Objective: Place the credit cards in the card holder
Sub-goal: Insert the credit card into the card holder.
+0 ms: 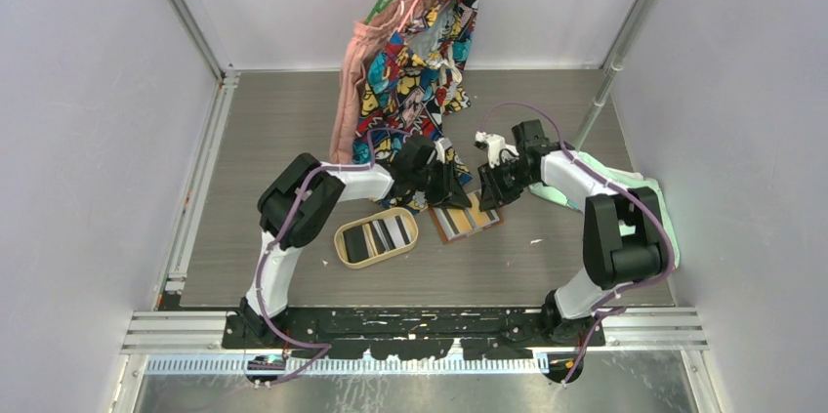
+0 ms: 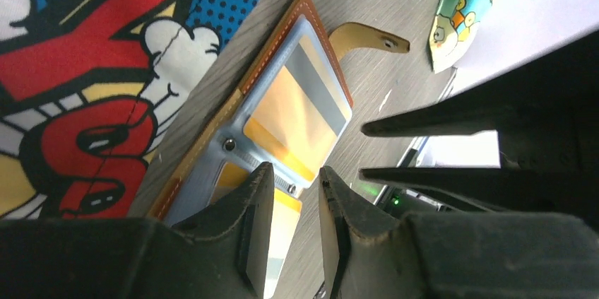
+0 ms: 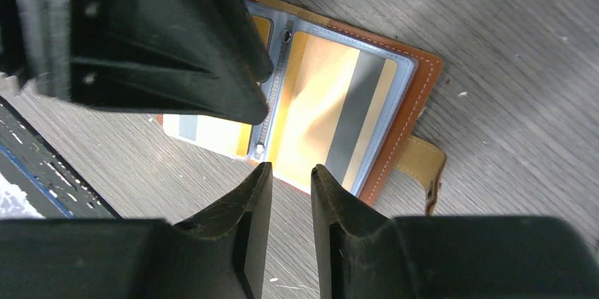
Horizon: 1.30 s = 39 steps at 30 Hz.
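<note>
Tan stitched-leather card holder [image 3: 422,90] open; glossy yellow card [image 3: 318,97] behind clear sleeve [image 3: 403,85].

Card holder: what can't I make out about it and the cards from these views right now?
- Left wrist view: the left claw covers the near end of the lower yellow card, so its seating in the card holder is hidden.
- Right wrist view: above the right claw, the left claw blocks the holder page beneath it.
- Top view: the cards in the tray are too small to count.
</note>
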Tool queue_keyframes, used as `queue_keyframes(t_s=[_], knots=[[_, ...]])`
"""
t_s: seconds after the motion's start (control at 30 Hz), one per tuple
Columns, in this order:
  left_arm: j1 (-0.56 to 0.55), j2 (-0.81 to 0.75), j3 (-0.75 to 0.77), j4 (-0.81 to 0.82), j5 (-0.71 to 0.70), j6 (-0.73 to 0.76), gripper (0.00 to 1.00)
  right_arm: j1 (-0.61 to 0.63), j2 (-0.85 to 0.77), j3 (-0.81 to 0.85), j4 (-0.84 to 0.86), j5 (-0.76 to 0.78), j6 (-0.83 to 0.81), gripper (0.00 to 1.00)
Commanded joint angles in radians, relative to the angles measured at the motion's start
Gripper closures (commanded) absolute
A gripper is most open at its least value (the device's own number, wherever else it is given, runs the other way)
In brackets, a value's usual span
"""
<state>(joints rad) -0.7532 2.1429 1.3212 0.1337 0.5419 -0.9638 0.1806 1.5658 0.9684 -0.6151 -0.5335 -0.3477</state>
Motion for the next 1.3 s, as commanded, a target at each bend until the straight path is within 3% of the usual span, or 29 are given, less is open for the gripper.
queue_keyframes(t_s=[0.0,0.23,0.37,0.5,1.27], knots=[[-0.002,-0.104,-0.025,0.003,-0.015,0.078,0.69,-0.01,0.055,0.047,-0.012,-0.067,0.081,0.67],[-0.002,-0.15,-0.051,0.015,0.0,0.13,0.73,-0.012,0.106,0.07,0.002,0.006,0.101,0.67],[-0.012,-0.164,-0.072,0.001,-0.019,0.143,0.88,-0.015,0.093,0.07,0.007,0.034,0.097,0.67],[-0.03,-0.137,-0.071,-0.005,-0.037,0.147,0.92,-0.019,0.094,0.072,0.007,0.063,0.093,0.67],[-0.037,-0.021,0.018,-0.094,-0.06,0.171,0.93,-0.029,0.175,0.104,-0.037,0.082,0.084,0.61]])
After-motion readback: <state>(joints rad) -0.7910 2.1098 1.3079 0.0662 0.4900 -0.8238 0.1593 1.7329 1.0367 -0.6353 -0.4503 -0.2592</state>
